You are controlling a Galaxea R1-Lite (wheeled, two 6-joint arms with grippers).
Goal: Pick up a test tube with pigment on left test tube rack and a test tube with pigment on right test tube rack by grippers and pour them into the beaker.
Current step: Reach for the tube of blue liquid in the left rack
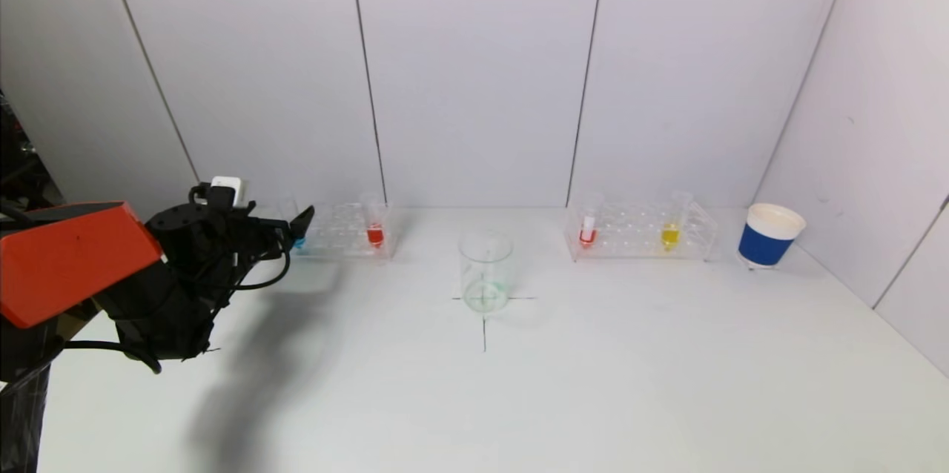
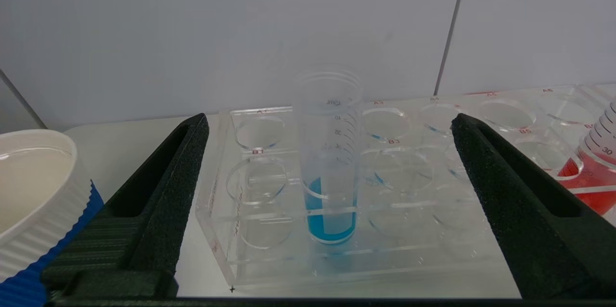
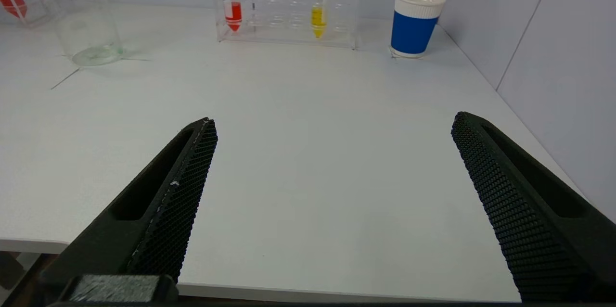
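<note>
Pincers both spread wide, nothing held.
L pincer [image 2: 327, 162] sat at the left rack [image 2: 269, 249], fingers [image 2: 173, 186] apart on either side of the blue tube [image 2: 329, 211], not touching it; red tube [image 1: 375, 234] stood at that rack's other end. R pincer [image 3: 332, 172] hung w/ fingers apart over the tabletop [image 3: 308, 119] edge, well short of the right rack [image 3: 288, 18] w/ its red [image 3: 233, 13] & yellow tubes [image 3: 316, 18]. Beaker [image 1: 485, 271] stood btwn the racks; blue cup [image 1: 768, 236] beside the right rack.
</note>
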